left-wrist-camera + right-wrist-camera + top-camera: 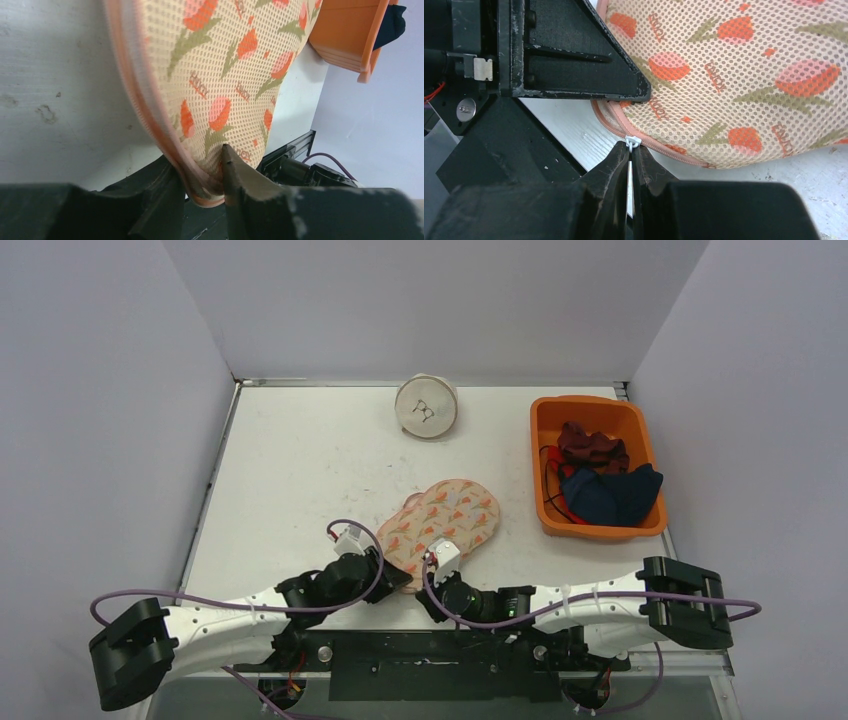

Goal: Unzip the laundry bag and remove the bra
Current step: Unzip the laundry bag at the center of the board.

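The laundry bag (445, 518), a peach mesh pouch printed with orange tulips, lies near the table's front edge. My left gripper (395, 578) pinches the bag's near, pink-trimmed zip edge (200, 185) between its fingers (202, 165). My right gripper (630, 148) is shut on the small white zipper pull (632, 141) at the bag's seam (674, 150), close beside the left gripper's finger (574, 65). In the top view my right gripper (432, 580) sits just right of the left one. The bra is hidden.
An orange bin (545, 440) holding dark red and navy clothes stands at the right; its corner (350, 35) shows in the left wrist view. A white round case (426, 406) stands at the back middle. The black base rail runs just in front of both grippers.
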{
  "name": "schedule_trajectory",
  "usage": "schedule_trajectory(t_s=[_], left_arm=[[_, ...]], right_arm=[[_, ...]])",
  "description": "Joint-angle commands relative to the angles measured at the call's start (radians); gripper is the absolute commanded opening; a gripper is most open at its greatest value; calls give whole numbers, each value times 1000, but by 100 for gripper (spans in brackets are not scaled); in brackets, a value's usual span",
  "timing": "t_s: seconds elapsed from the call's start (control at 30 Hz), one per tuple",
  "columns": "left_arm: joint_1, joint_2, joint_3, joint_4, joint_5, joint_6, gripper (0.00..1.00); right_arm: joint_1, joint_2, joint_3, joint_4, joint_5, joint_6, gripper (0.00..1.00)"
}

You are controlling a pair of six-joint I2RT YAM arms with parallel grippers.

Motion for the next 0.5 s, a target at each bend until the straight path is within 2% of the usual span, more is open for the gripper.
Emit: schedule_trajectory(t_s=[0.0,0.23,0.47], left_arm=[[-2,-19,48,-24,-68,-4,24],[-2,2,48,-49,-91,-30,0],[-1,-13,49,-88,-119,-51,0]], right_arm=[[-2,-11,53,-21,-16,20,5],[-1,-34,33,-59,-4,48,5],[-5,-58,-13,-64,7,67,5]])
